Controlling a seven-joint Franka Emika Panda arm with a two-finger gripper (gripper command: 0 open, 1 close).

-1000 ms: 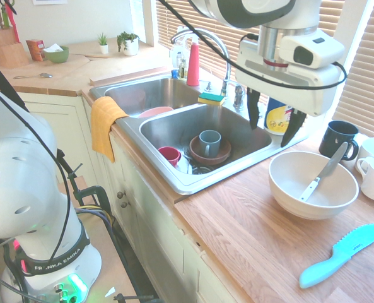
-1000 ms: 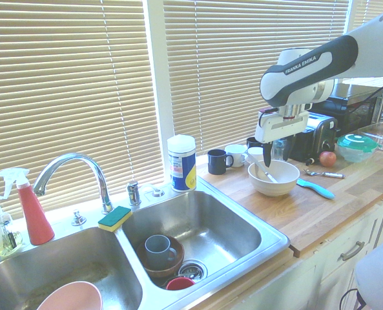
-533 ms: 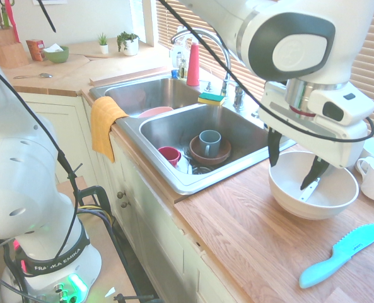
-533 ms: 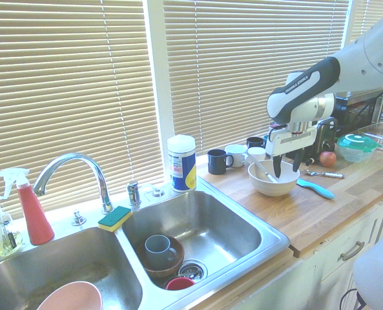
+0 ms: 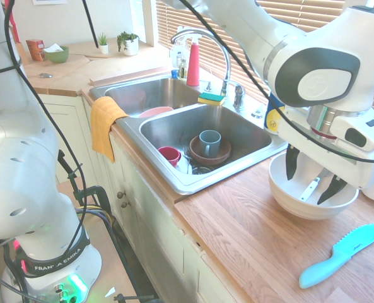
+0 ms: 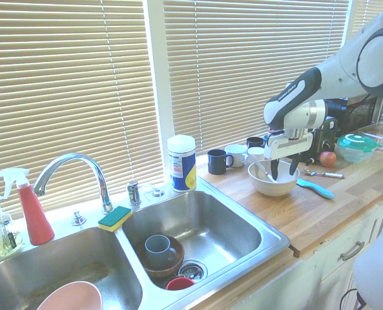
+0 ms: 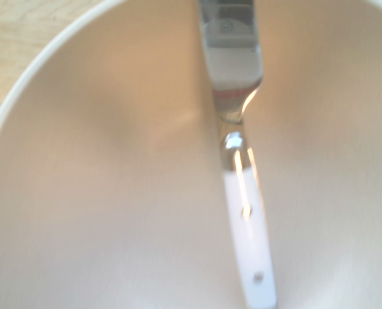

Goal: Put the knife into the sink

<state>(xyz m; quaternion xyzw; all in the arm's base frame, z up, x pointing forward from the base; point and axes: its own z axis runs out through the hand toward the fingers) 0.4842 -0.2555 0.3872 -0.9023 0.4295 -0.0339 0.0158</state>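
The knife [image 5: 311,187] is slim and silver, and leans inside a white bowl [image 5: 298,203] on the wooden counter beside the sink [image 5: 253,140]. Its handle rests low in the bowl and its blade points up toward the rim. My gripper [image 5: 308,187] hangs inside the bowl, open, with one dark finger on each side of the knife and no grip on it. From the other side, the gripper [image 6: 282,173] sits over the bowl [image 6: 275,188], with the knife [image 6: 263,170] slanting beside it. The wrist view shows the knife [image 7: 242,193] close up against the bowl's pale inside.
A teal plastic knife [image 5: 341,252] lies on the counter in front of the bowl. Mugs [image 6: 218,161] and a yellow canister [image 6: 181,163] stand along the window. The near basin holds a brown bowl with a grey mug [image 5: 209,143] and a red cup [image 5: 169,154]. An orange cloth [image 5: 105,123] hangs over the sink's front edge.
The gripper has travelled from above the sink's corner over to the white bowl and come down into it around the knife. It stayed open throughout; the knife has not moved.
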